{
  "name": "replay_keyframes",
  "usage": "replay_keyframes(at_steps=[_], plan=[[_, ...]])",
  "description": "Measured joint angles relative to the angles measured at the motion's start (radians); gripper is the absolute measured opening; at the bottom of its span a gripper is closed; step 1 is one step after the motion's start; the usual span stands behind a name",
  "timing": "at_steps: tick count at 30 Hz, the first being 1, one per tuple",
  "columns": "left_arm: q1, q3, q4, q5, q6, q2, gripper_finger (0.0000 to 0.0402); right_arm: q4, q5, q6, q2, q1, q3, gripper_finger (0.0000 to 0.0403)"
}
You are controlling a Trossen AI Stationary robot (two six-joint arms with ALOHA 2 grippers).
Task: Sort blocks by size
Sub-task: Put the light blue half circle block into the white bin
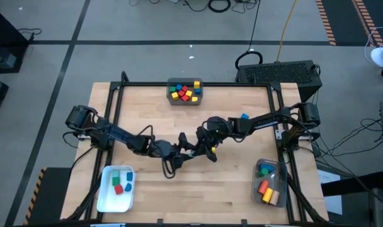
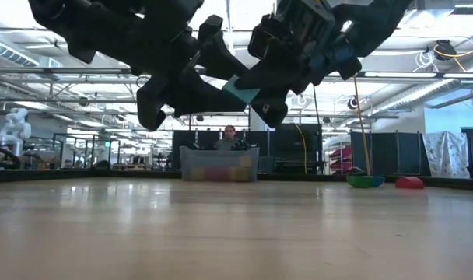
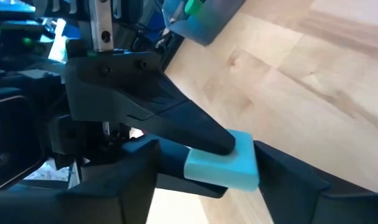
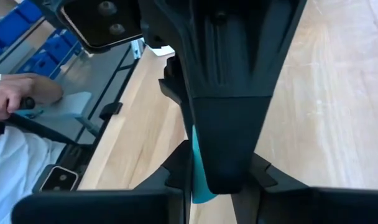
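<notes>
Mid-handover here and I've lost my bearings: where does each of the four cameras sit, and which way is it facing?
High view: overhead, straight down on the table; both arms meet mid-table.
Low view: table height, facing the room; both grippers overhead, only the right one pinching a cyan block; grey bin at the far edge.
Left wrist view: on the left arm, looking past the left gripper at the block, which the right gripper holds.
Right wrist view: on the right arm, looking along the table; a person's hand shows beyond the edge.
Shared: both wrist views show the block.
</notes>
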Motion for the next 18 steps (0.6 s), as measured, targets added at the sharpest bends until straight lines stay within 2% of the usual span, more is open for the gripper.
replay_keyframes(at_steps=[9,18], plan=[[-0.011,-0.001,-0.013,0.013,-0.004,0.0,0.0165,0.005,-0.009,0.001,0.0,0.0,0.0,0.0059],[-0.012,-0.003,0.007,0.01,-0.067,-0.001,0.015,0.004,-0.016,0.003,0.0,-0.006,0.0,0.0064]])
